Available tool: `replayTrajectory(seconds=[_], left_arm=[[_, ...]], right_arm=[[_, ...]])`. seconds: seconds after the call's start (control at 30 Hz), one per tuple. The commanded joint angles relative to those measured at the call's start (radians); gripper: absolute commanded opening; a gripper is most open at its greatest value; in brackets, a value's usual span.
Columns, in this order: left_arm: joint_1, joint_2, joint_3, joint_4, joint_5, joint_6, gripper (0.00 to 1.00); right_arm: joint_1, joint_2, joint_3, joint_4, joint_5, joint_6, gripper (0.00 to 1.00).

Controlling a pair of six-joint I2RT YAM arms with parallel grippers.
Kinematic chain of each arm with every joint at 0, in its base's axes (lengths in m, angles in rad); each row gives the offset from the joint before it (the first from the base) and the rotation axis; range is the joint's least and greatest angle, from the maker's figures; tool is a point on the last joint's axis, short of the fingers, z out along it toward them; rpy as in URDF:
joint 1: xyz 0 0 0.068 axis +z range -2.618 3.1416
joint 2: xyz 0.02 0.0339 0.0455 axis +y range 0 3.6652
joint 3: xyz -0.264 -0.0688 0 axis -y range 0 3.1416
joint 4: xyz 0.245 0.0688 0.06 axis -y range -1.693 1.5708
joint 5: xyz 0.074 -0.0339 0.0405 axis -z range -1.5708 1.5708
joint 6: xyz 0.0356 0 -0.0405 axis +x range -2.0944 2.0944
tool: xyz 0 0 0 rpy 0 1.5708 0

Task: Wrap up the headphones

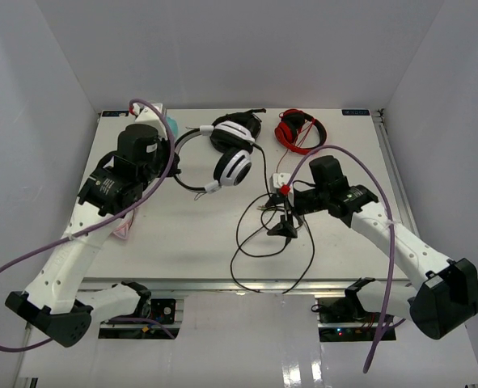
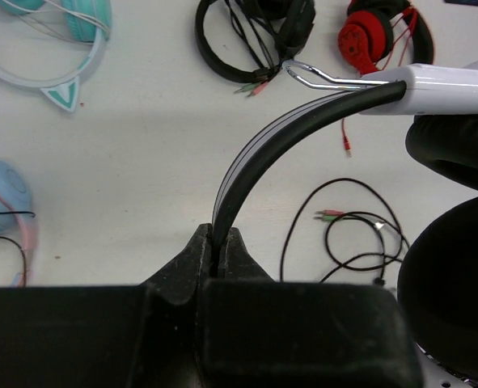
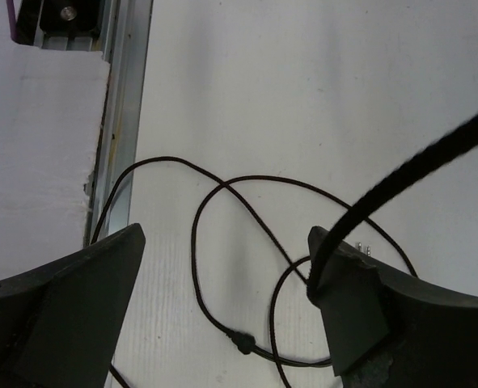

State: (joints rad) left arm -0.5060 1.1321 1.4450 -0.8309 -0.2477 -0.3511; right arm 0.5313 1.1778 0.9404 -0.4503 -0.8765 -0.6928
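The headphones are white with black cushions and are held up above the table. Their headband curves down into my left gripper, which is shut on it; in the top view that gripper sits at the band's left side. The black ear cushions fill the right of the left wrist view. The thin black cable lies in loose loops on the table. My right gripper hovers over those loops, open. One strand of the cable runs across its right finger.
All-black headphones and red-and-black headphones lie at the back. Teal cat-ear headphones and a blue-and-pink pair lie to the left. The table's metal front rail runs close beside the cable loops.
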Motion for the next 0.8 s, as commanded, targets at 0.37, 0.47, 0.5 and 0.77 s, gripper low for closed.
replayTrajectory(seconds=[0.37, 0.47, 0.5, 0.77], left_arm=[[0.001, 0.016, 0.184, 0.247, 0.098, -0.499, 0.00], [0.001, 0.022, 0.236, 0.227, 0.002, -0.519, 0.00], [0.001, 0.023, 0.250, 0.221, -0.022, -0.525, 0.00], [0.001, -0.034, 0.105, 0.347, -0.170, -0.724, 0.00]], right_arm=[[0.002, 0.080, -0.080, 0.592, -0.127, 0.279, 0.49], [0.003, 0.058, -0.136, 0.654, -0.123, 0.318, 0.46], [0.003, 0.038, -0.154, 0.679, -0.113, 0.332, 0.44], [0.008, -0.007, -0.151, 0.692, -0.163, 0.450, 0.08]])
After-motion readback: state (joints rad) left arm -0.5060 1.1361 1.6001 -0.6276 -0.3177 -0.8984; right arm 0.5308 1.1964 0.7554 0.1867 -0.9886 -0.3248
